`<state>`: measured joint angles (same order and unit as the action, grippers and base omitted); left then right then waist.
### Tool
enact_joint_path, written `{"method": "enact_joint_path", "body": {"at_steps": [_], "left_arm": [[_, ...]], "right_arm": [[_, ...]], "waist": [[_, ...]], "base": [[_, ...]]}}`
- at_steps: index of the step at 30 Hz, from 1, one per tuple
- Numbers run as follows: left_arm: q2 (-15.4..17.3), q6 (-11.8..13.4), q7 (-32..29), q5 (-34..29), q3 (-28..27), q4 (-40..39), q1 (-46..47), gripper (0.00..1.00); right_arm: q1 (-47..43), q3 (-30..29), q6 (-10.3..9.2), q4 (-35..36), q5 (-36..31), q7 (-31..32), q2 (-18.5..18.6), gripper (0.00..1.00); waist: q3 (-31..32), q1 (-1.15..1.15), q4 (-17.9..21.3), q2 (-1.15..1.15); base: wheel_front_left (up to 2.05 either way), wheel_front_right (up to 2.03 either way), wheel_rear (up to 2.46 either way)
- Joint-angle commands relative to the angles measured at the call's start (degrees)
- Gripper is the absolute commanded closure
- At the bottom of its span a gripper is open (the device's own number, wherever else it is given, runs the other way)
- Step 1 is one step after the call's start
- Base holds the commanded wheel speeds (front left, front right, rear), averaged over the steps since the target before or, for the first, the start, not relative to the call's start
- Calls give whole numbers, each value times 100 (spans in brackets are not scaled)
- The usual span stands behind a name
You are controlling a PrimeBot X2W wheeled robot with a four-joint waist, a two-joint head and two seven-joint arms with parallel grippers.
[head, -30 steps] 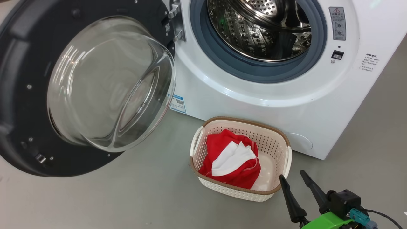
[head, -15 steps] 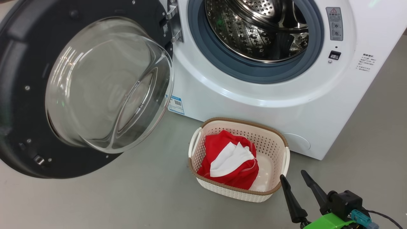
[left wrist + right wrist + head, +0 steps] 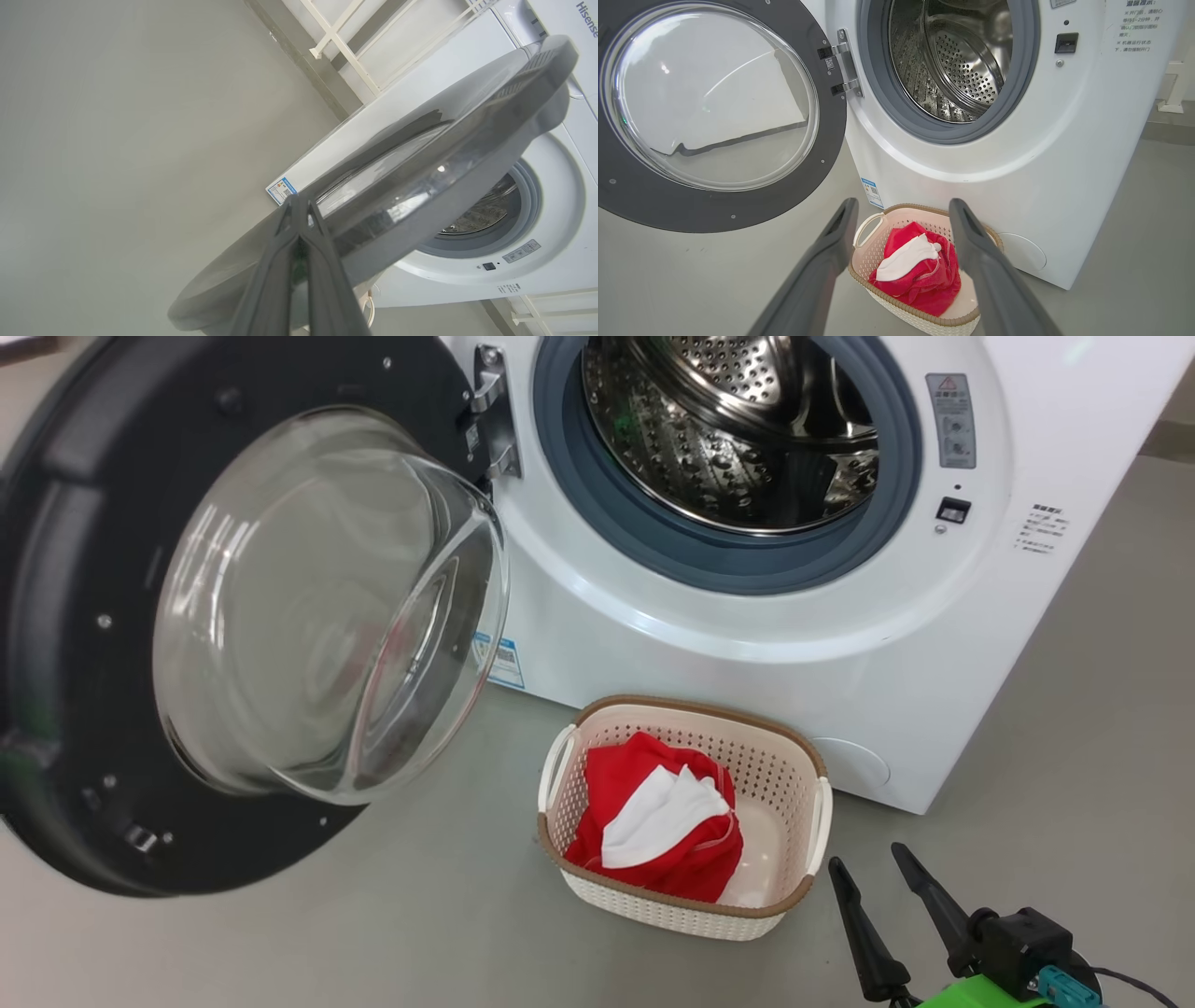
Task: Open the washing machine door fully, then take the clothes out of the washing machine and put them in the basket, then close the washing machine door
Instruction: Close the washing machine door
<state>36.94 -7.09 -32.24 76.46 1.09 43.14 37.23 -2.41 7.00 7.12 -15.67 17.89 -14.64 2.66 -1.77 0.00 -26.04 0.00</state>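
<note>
Right gripper (image 3: 865, 857): nearest the robot, at 5 o'clock in the head view. Its two dark fingers are spread apart with nothing between them, just off the near right corner of the basket.
Basket (image 3: 693, 706): upright on the grey floor (image 3: 373, 933) at 6 o'clock, close in front of the machine.
Clothes (image 3: 653, 821): a red and white bundle in the basket's left half, so unloading looks finished.
Washing machine door (image 3: 327, 607): swung wide to 9 o'clock, with its glass bowl bulging toward the robot.
Left gripper (image 3: 300, 201): in the left wrist view its fingers are drawn together on nothing. The tips sit at the door's glossy outer face near its lower edge, and whether they touch it cannot be told.
Washing machine (image 3: 747, 653): fills 12 to 2 o'clock behind the basket.
Drum (image 3: 719, 439): at 12 o'clock, and the part in sight holds no fabric.
Step judged: closing the door is what remains.
Risk, slip: narrow closed tips on a slick, curved face could skate off sideways, and the door would stall half shut.
Risk, basket: the door swings from 9 o'clock toward 12, passing the basket's left handle. A low rim might nudge the basket or catch a raised fold.
Risk, latch: a soft push may bring the door to the grey gasket (image 3: 747, 560) without the catch engaging, so it springs back.
</note>
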Motion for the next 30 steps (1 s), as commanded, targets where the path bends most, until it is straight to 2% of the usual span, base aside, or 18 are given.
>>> {"method": "enact_joint_path", "body": {"at_steps": [1,16,24,30], "left_arm": [[244,-39,-124,104,-63,-261,-69,100],[425,-39,-510,892,243,-2026,-923,100],[374,-39,-573,1193,341,-2918,-1118,100],[216,-39,-598,1263,525,-3476,-1105,100]], "right_arm": [[65,134,36,173,-20,-36,21,0],[-77,78,36,210,75,-36,21,0],[-88,55,36,201,91,-36,21,0],[-94,25,36,214,89,-36,21,0]], "waist": [[47,0,48,0],[211,0,252,0],[231,0,353,0],[193,0,445,0]], "base": [[0,0,0],[0,0,0],[0,0,0],[0,0,0]]}}
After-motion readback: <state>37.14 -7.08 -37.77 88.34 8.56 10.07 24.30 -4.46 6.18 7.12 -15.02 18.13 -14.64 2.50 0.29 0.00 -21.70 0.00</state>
